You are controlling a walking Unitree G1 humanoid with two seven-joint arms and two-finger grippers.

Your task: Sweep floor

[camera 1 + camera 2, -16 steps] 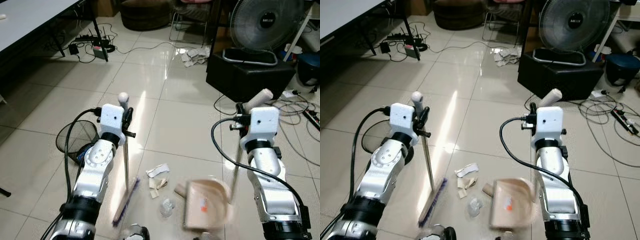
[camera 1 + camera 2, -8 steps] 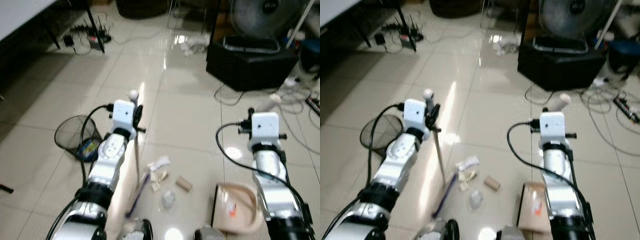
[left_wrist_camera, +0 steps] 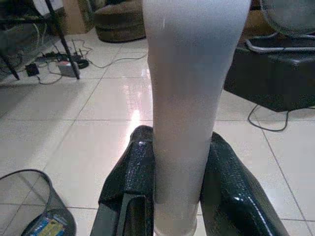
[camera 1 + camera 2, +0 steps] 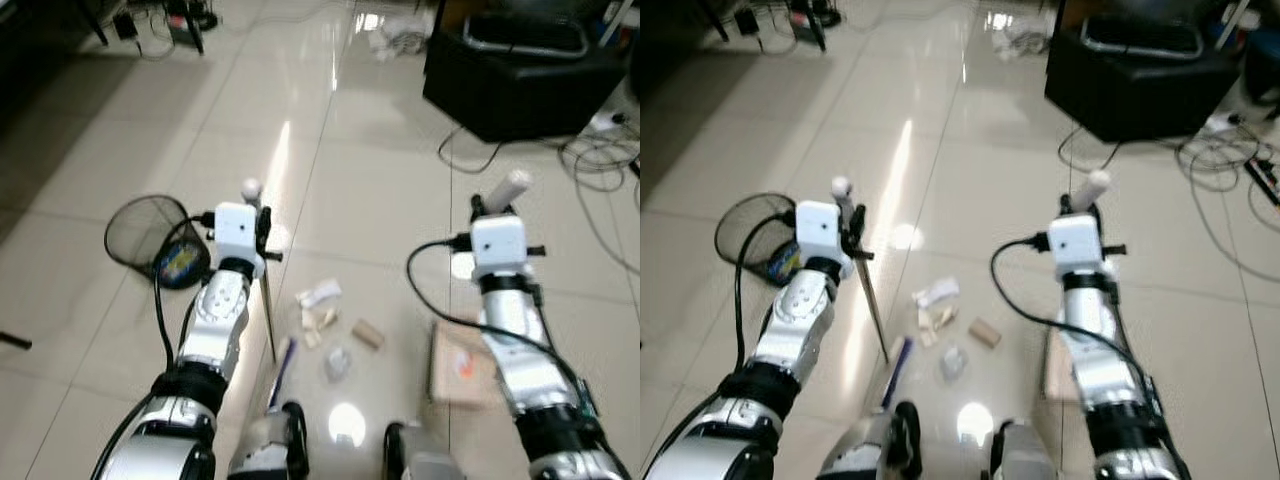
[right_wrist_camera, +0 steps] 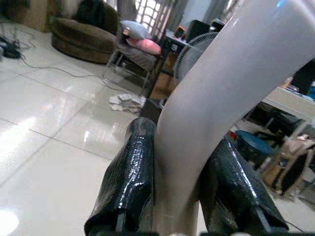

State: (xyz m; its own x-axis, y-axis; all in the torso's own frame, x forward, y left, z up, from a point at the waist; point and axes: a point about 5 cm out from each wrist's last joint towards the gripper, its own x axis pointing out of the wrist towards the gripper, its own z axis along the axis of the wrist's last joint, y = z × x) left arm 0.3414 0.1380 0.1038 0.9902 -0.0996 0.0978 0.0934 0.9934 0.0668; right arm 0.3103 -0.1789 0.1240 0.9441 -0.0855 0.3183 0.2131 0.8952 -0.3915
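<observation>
The left pincer [image 4: 258, 222] is clamped around the pale upper handle of the broom [image 4: 268, 318], its two black fingers [image 3: 129, 182] pressing either side of the shaft, while the brush end rests on the tiled floor [image 4: 380, 190] just beside a small scatter of litter [image 4: 330, 325]: scraps of paper, a cardboard tube and a crumpled clear wrapper. The right pincer [image 4: 490, 205] is likewise closed on the curved pale handle of the dustpan [image 4: 458, 362], whose tan pan sits low on the floor near the right of the litter. A black mesh wastebasket [image 4: 150, 240] stands on the robot's left, near the broom. The broom looks light and stiff, its thin shaft likely to twist or slip in a two-finger hold if pushed hard, so a high grip on the thicker handle suits short, gentle strokes. The litter is light and could skid on the glossy tiles. The dustpan seems rigid and light; its lip should stay flat against the floor to catch scraps.
</observation>
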